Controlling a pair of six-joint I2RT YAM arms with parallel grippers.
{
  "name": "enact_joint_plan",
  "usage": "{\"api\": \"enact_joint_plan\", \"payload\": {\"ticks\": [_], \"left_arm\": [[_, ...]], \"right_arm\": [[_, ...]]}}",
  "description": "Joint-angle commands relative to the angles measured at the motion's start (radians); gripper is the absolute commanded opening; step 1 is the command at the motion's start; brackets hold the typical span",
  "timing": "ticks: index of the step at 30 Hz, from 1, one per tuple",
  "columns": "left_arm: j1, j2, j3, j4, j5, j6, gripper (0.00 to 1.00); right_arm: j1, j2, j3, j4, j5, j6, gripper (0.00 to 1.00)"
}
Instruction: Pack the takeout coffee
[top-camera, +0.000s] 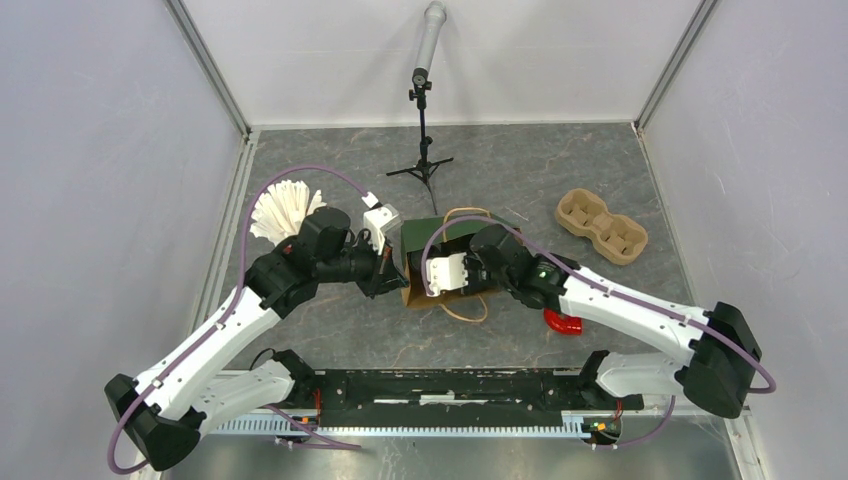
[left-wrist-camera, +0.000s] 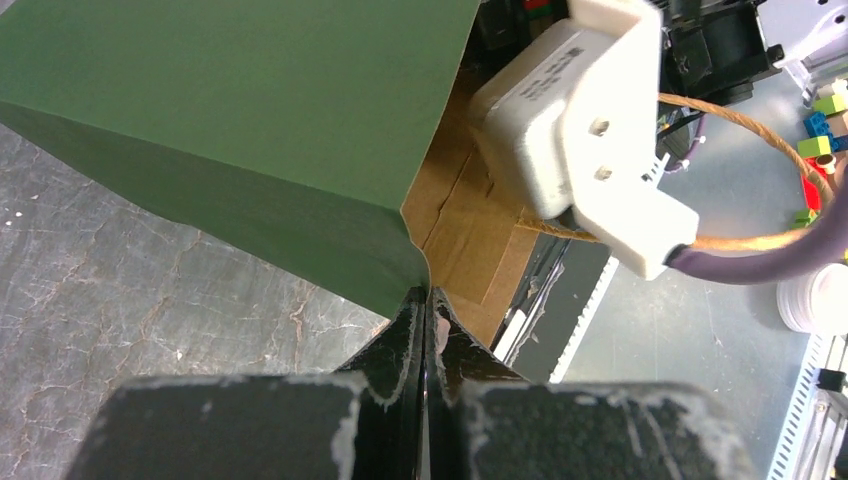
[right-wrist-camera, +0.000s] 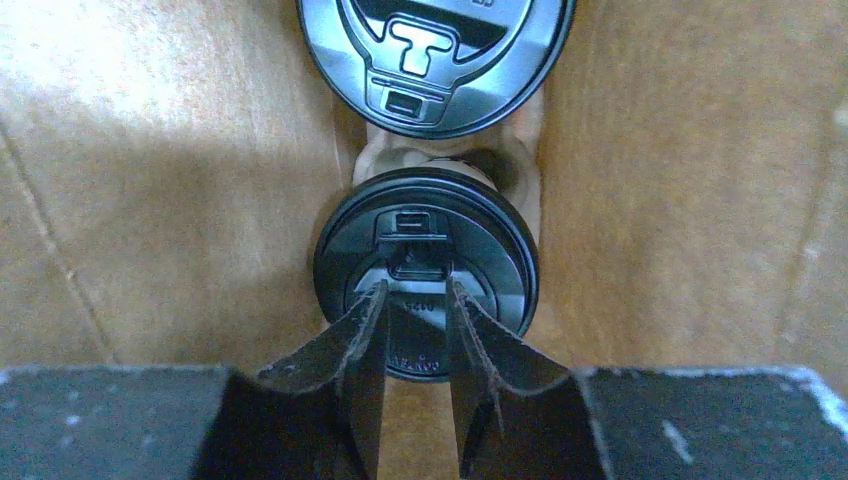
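1. The takeout coffee (right-wrist-camera: 425, 262) sits deep inside the green paper bag (left-wrist-camera: 230, 120). Its black lid faces the bag's mouth, so I take its long axis to run along the bag's depth.
2. A second lidded cup (right-wrist-camera: 435, 60) sits just beyond it, and the top edge of the right wrist view cuts off its lid. Between the two lids I can see a strip of moulded cardboard (right-wrist-camera: 520, 165).
3. The right gripper (right-wrist-camera: 415, 290) reaches into the bag with its jaws partly apart. The fingertips lie over the near half of the coffee's lid. I see nothing pinched between them, but I cannot tell whether they touch the lid.
4. The left gripper (left-wrist-camera: 424, 300) is closed tight on a corner of the bag's rim.
5. Room is tight, with brown bag walls close on either side of both lids and little slack beside the right fingers. A twine handle (left-wrist-camera: 760, 135) loops just beside the right wrist block at the mouth.
6. The lids hide the cup bodies, and from overhead the arms cover the bag's mouth. I cannot tell whether the bag stands upright or leans.
7. On the grey table (top-camera: 330, 330), a brown cup carrier (top-camera: 602, 226) lies well apart to the far right. A fan of white sticks (top-camera: 285, 210) stands behind the left arm, and a small red object (top-camera: 563, 323) pokes out beside the right arm.
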Motion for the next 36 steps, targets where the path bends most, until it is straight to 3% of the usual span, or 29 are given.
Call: {"api": "enact_joint_plan", "payload": {"ticks": [1,8,17,36], "left_arm": [[0.002,0.014,0.047,0.018,-0.005,-0.049,0.02],[0.002,0.028,0.071,0.006,-0.013,-0.058,0.02],[0.002,0.05,0.114,-0.017,-0.037,-0.127,0.02],[0.016,0.219,0.351,-0.194,-0.1,-0.366,0.02]], "right_arm": [[-0.003,-0.062,0.051,-0.055,-0.062,0.046,0.33],[-0.001,-0.104,0.096,-0.12,-0.104,0.077,0.33],[0.003,-0.12,0.291,-0.211,-0.191,0.19,0.4],[0.002,-0.205,0.49,-0.132,-0.164,0.314,0.45]]}}
